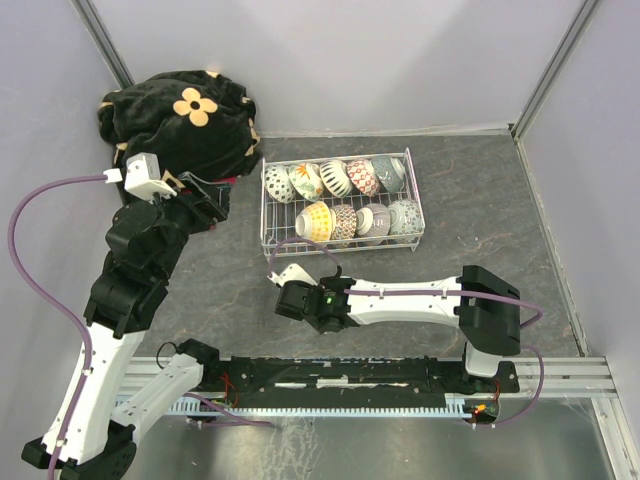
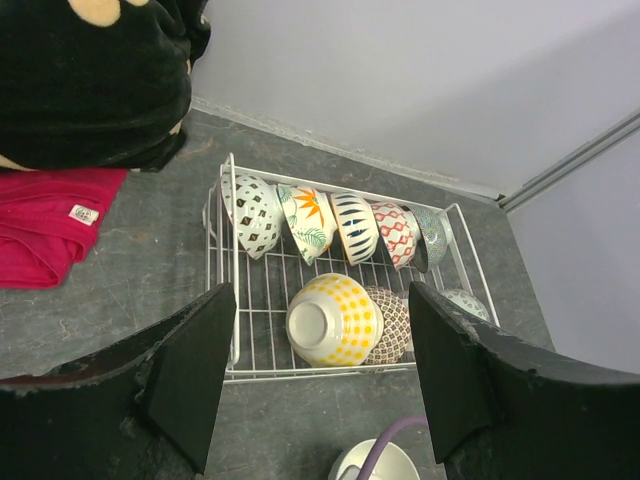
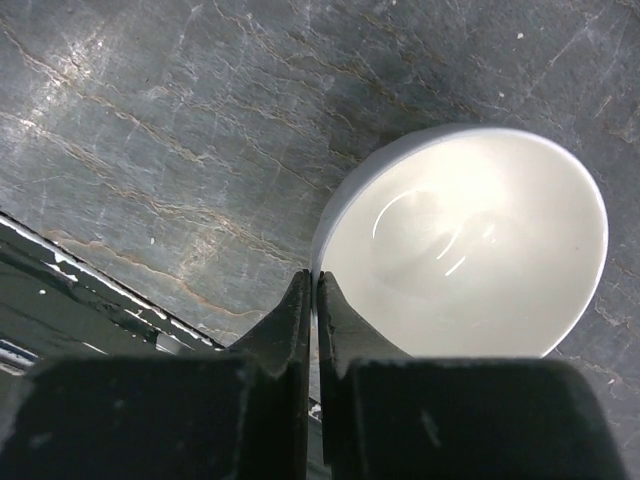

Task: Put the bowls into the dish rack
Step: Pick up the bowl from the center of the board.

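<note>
The white wire dish rack [image 1: 411,172] stands at the back of the grey table and holds several patterned bowls in two rows, among them a yellow-dotted one [image 1: 316,221] at the front left. A plain white bowl [image 1: 291,272] sits upright just in front of the rack. My right gripper [image 3: 316,285] is shut on its near rim, one finger inside and one outside. My left gripper [image 1: 203,202] hovers open and empty to the left of the rack. Its view looks down on the rack [image 2: 222,230], the yellow-dotted bowl [image 2: 333,320] and the white bowl [image 2: 385,462].
A black blanket with a tan flower [image 1: 185,115] is heaped in the back left corner, with a red cloth [image 2: 50,225] beside it. Walls close in the table on three sides. A metal rail [image 1: 350,375] runs along the near edge.
</note>
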